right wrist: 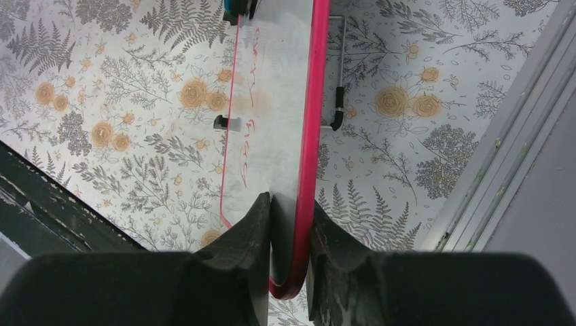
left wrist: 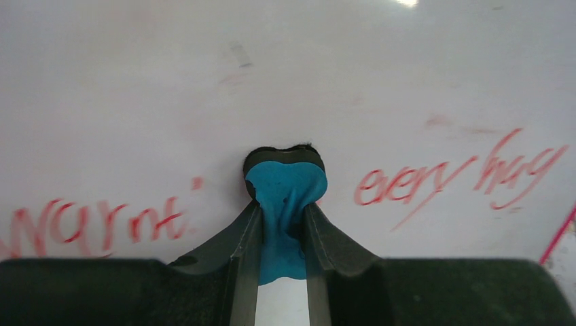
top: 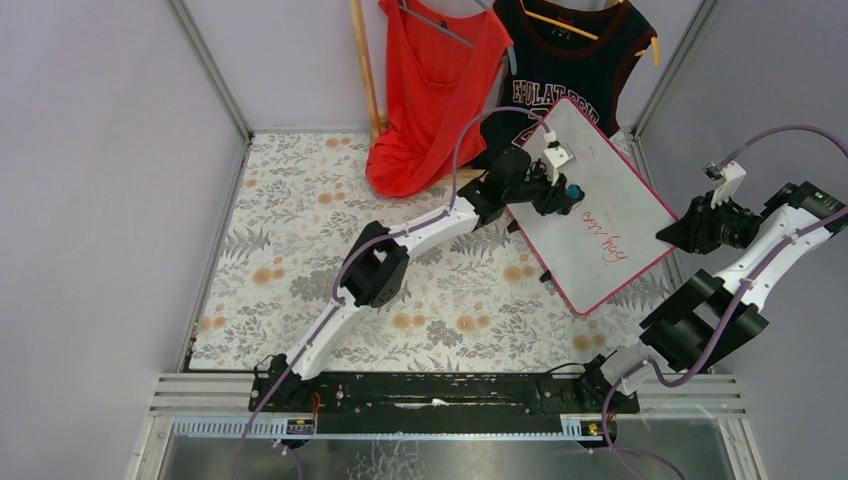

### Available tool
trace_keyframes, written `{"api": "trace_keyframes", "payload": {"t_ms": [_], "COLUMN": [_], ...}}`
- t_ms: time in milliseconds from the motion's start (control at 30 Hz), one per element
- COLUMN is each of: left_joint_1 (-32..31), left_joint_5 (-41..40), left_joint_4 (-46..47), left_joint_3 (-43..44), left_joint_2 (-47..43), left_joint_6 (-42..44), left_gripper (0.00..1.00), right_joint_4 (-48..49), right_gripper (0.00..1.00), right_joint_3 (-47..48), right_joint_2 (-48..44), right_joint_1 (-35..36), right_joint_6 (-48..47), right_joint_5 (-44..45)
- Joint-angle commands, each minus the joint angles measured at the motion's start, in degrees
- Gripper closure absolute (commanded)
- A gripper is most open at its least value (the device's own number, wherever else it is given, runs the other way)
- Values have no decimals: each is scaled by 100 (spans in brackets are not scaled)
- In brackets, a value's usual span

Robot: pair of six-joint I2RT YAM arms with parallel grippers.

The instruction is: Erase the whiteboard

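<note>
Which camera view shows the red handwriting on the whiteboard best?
The left wrist view: the handwriting runs across the whiteboard, large and readable. The top view shows it small. The right wrist view sees the board nearly edge-on, so the letters are squashed.
</note>
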Motion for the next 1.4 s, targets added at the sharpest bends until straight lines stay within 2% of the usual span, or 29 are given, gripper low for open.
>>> {"api": "trace_keyframes", "payload": {"t_ms": [0,333,733,1167,1367], "left_joint_1": [-617,-1105,-510,47,42], "left_joint_5": [429,618,187,-1348,-1177], "left_joint_4": [445,789,463,286,323], "left_joint_3": [-183,-546,21,371,323], "left_joint_2": [-232,-528,-163,56,146], "left_joint_6": [-156,-343,-168,752,517], "left_gripper": [89,89,90,88,88], "right_joint_4": [32,33,30,33,37], "right_gripper": [100,100,100,100,100], "right_joint_3": [-104,-152,-354,-456,-471], "right_joint_2": [-99,-133,-245,-335,-329], "right_joint_1": [271,280,291,289,314], "right_joint_6": [-587,-594,-639,-632,-631], "right_joint_5": [711,675,668,649,633]}}
